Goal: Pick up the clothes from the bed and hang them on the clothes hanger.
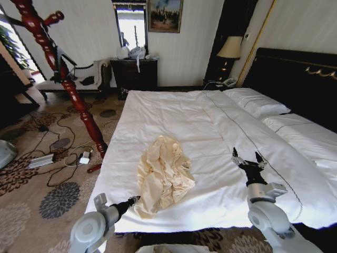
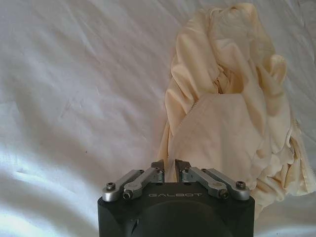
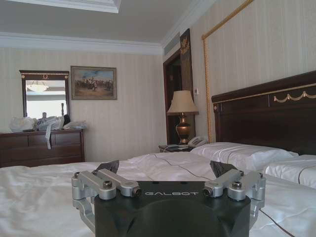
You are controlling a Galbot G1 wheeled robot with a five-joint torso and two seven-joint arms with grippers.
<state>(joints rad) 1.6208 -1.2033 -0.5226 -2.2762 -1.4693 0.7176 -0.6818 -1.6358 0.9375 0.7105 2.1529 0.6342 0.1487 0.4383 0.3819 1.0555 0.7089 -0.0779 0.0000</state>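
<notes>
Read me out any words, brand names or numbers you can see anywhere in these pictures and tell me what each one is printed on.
"GALBOT": on the black body of the left gripper, fingers shut, beside the clothes.
"GALBOT": on the black body of the right gripper, fingers open, above the bed.
The framed painting and telephone show no readable text.

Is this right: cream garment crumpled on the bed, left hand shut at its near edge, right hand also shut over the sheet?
One error: the right hand is open, its fingers spread wide in the right wrist view. The rest stands: the cream garment lies crumpled on the bed, and the left hand is shut at its near edge.
</notes>
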